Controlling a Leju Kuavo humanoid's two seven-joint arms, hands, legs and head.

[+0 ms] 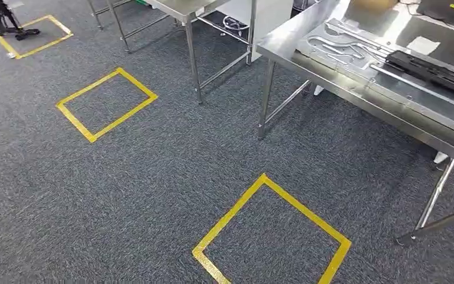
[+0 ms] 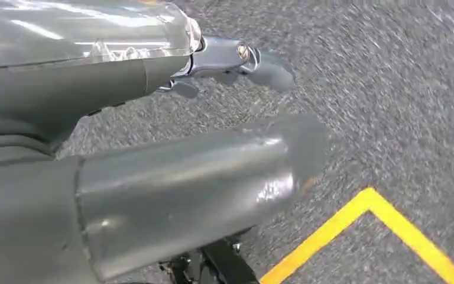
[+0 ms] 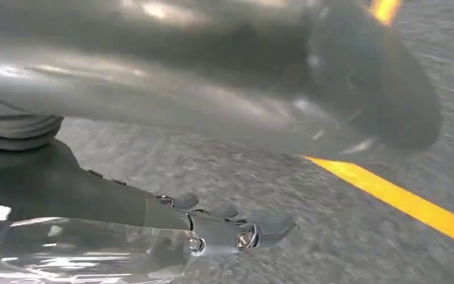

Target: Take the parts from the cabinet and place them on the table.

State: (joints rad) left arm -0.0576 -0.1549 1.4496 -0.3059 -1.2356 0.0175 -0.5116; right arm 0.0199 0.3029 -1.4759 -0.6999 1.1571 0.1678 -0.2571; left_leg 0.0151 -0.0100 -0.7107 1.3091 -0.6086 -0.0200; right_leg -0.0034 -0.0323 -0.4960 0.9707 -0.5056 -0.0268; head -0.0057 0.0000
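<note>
A steel table (image 1: pixel 331 77) stands at the right in the head view. On it lie a flat silver metal plate with raised curved pieces (image 1: pixel 346 47) and a long black part (image 1: pixel 431 71). My left hand (image 2: pixel 171 189) hangs over the grey carpet, its fingers (image 2: pixel 236 59) stretched out apart from the thumb, with nothing between them. My right hand (image 3: pixel 201 89) hangs the same way, fingers (image 3: pixel 230 228) straight and nothing in the grasp. A glossy clear surface (image 2: pixel 83 29) runs along the outer side of each hand's fingers; I cannot tell what it is.
A second steel table (image 1: pixel 192 12) stands farther back, its legs reaching the carpet. Yellow tape squares mark the floor just ahead (image 1: pixel 272 236), to the left (image 1: pixel 106 103) and at the far left (image 1: pixel 32 35), where a black stand (image 1: pixel 9 23) sits.
</note>
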